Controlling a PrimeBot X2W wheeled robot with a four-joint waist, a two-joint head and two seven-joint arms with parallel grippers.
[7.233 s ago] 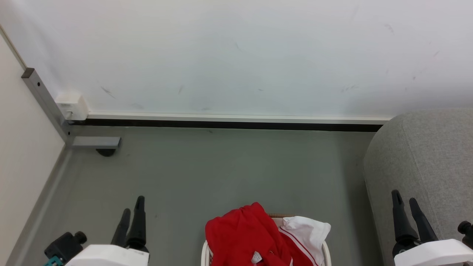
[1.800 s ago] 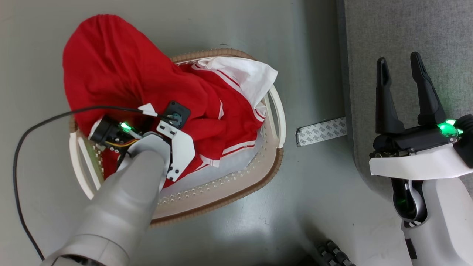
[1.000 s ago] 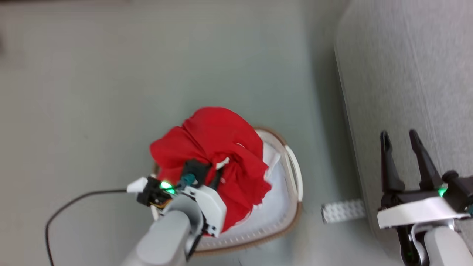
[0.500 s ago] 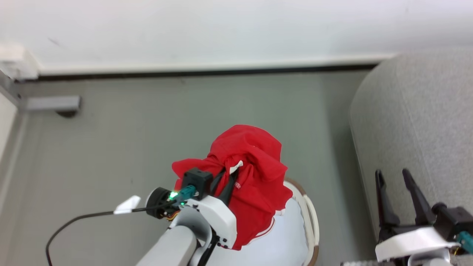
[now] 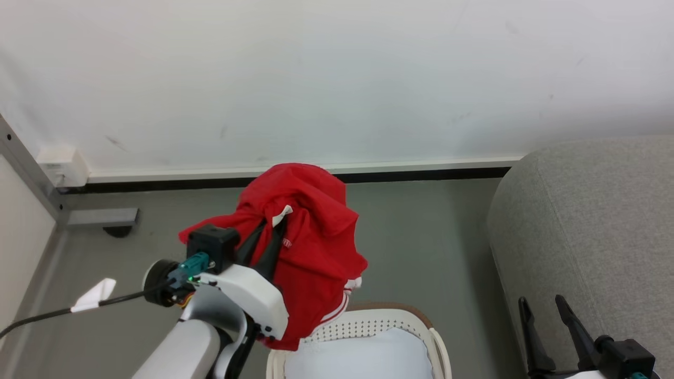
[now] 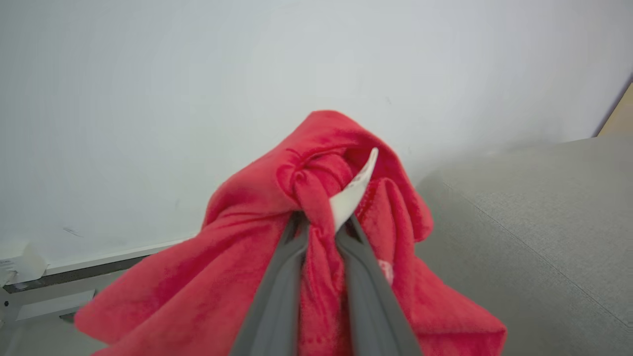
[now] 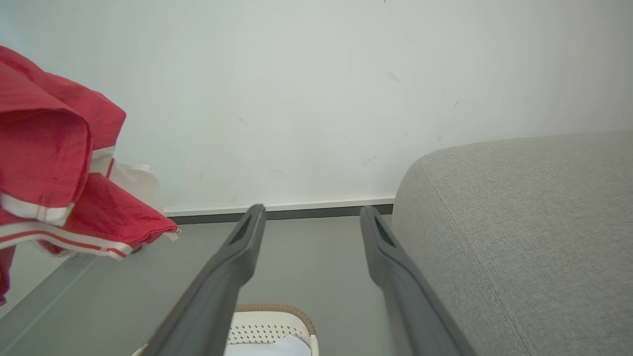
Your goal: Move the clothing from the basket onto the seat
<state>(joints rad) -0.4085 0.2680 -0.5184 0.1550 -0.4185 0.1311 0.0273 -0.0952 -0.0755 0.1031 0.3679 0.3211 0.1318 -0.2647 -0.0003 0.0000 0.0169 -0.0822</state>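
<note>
The red clothing (image 5: 308, 247) hangs in the air above the basket (image 5: 368, 321), bunched around my left gripper (image 5: 271, 229), which is shut on it. In the left wrist view the two fingers pinch a red fold (image 6: 316, 212) beside the small white label (image 6: 353, 190). The right wrist view shows its striped hem (image 7: 64, 217) hanging at the left. The cream basket sits at the bottom centre with its brown rim (image 7: 277, 309) showing. The grey seat (image 5: 595, 221) stands to the right. My right gripper (image 5: 542, 308) is open and holds nothing, low beside the seat's front (image 7: 519, 222).
A pale blue-white sheet (image 5: 363, 355) lies inside the basket. A white wall (image 5: 337, 79) with a dark skirting line runs behind. A grey metal post and bracket (image 5: 100, 216) stand at the left corner. Grey floor (image 5: 421, 237) lies between basket and seat.
My left gripper has lifted the red clothing out of the basket and higher. The head camera has tilted up, so the wall shows more and the basket sits lower.
</note>
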